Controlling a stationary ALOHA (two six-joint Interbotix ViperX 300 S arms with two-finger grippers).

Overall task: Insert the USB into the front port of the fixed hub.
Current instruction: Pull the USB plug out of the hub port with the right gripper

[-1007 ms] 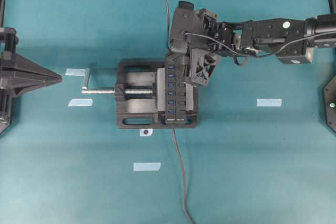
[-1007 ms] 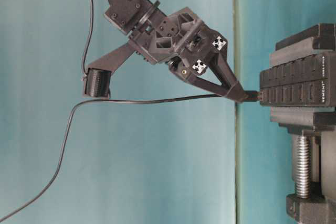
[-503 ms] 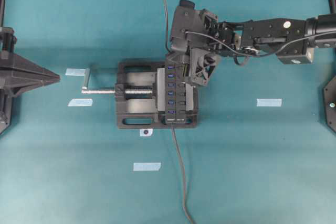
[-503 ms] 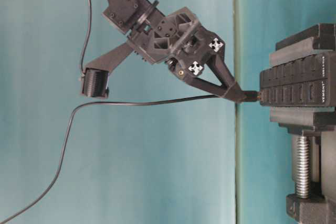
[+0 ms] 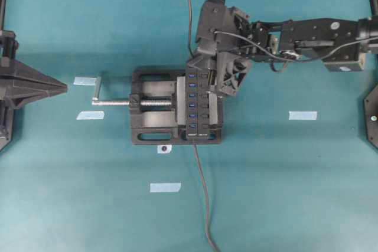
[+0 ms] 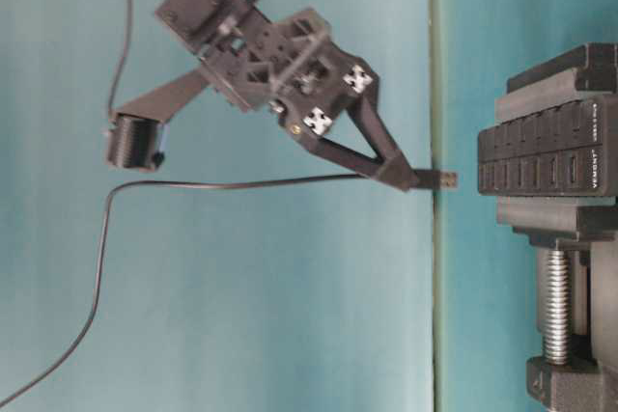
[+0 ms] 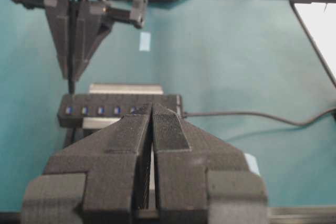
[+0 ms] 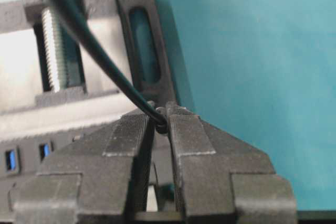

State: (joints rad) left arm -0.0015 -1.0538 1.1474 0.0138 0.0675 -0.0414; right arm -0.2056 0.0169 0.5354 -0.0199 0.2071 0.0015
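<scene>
Withdrawn since the earlier table-level picture: the right gripper (image 6: 406,178) with the USB (image 6: 439,179), which then sat with its tip at the port in the top of the fixed hub's far end and now stands clear of it, a plain gap of teal backdrop between plug and hub. Overhead, the same gripper has shifted slightly toward the top of the view.

Item, right gripper: jaws pressed together on the USB, pinching it just behind the plug. The right wrist view shows the two pads (image 8: 128,135) meeting round the dark cable (image 8: 89,40) where it leaves the plug.

Item, USB: held upright, plug tip pointing down at the port at the far end of the hub's top, not touching it. Its cable (image 6: 241,183) runs back from the fingertips, then drops in a long loop to the lower left of the table-level view.

Item, fixed hub: long black bar with a row of blue ports (image 5: 192,101), clamped in a black vise (image 5: 150,134). Its own dark cable (image 5: 204,199) leaves the near end and runs off the bottom edge of the overhead view.

Item, vise: silver screw (image 5: 112,102) and handle project to the left.

Item, left gripper (image 7: 152,114): well apart at the left edge overhead, jaws pressed together on nothing, pointed at the hub.

Item, table (image 5: 283,193): teal cloth. Several pale tape strips (image 5: 165,187) lie around the vise, one, with a dark dot, touching its near edge. Nothing lies between plug and hub.
</scene>
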